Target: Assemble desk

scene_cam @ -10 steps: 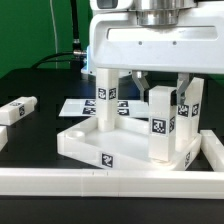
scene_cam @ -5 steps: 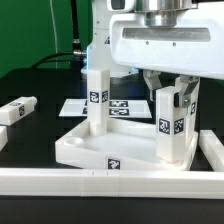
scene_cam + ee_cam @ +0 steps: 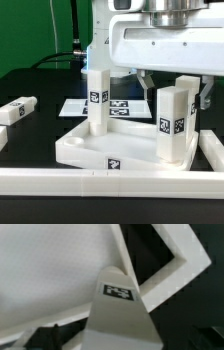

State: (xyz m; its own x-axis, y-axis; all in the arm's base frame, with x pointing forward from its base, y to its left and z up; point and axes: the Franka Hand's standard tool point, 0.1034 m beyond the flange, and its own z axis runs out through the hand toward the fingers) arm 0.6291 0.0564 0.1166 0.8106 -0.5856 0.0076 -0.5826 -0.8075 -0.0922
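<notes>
The white desk slab [image 3: 85, 150] lies flat in the middle of the exterior view. Three tagged legs stand upright in its corner sockets: one on the left [image 3: 96, 100], one at the front right [image 3: 172, 125] and one behind that [image 3: 190, 88]. My gripper [image 3: 177, 88] hangs over the right-hand legs, open, its grey fingers [image 3: 144, 82] standing clear on either side. In the wrist view a tagged leg [image 3: 118, 308] rises toward the camera from the slab [image 3: 60, 269], with nothing pressing on it. A fourth leg [image 3: 16, 110] lies loose on the table at the exterior view's left.
The marker board [image 3: 72, 106] lies flat behind the slab. A long white border rail [image 3: 100, 182] runs along the front, and another [image 3: 212, 150] stands on the exterior view's right. The arm's white body [image 3: 160, 45] fills the space above the legs.
The jaws have opened and let go of the right-hand leg they were shut on. That leg stays upright in the slab. The slab shifted slightly a second ago.
</notes>
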